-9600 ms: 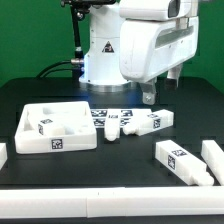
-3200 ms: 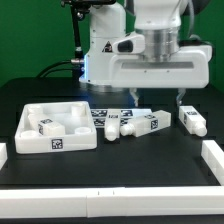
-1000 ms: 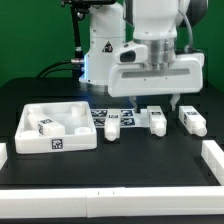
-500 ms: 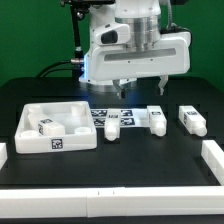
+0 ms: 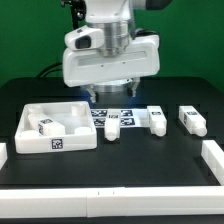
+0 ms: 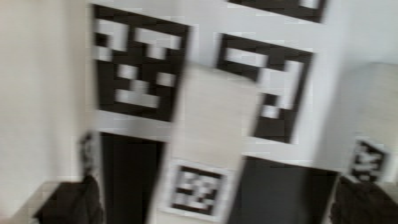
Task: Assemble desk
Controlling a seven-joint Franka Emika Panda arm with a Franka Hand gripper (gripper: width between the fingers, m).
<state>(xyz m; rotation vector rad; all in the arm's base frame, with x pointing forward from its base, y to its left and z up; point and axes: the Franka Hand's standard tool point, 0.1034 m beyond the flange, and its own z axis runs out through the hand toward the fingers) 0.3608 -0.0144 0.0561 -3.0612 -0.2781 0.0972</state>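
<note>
The desk's rimmed white panel [image 5: 30, 139] lies at the exterior view's left, with one tagged white piece [image 5: 45, 126] resting in it. Three tagged white legs lie on the black table: one [image 5: 112, 126] below my hand, one [image 5: 155, 120] to its right and one [image 5: 192, 121] further right. My gripper [image 5: 110, 96] hangs open and empty above the marker board [image 5: 100, 113], clear of every leg. In the wrist view the marker board [image 6: 143, 60] fills the picture. A tagged leg [image 6: 199, 186] lies between my dark fingertips [image 6: 63, 203], under the gripper [image 6: 217, 208].
Low white bars border the table at the exterior view's left [image 5: 3, 156], right [image 5: 212, 156] and front [image 5: 110, 200]. The robot's white base [image 5: 100, 45] stands behind the marker board. Another tagged leg shows at the edge of the wrist view [image 6: 370, 160].
My open gripper has moved from over the middle leg down and to the exterior view's left, leaving that leg lying on the table. The legs and panel have not moved in the last second.
</note>
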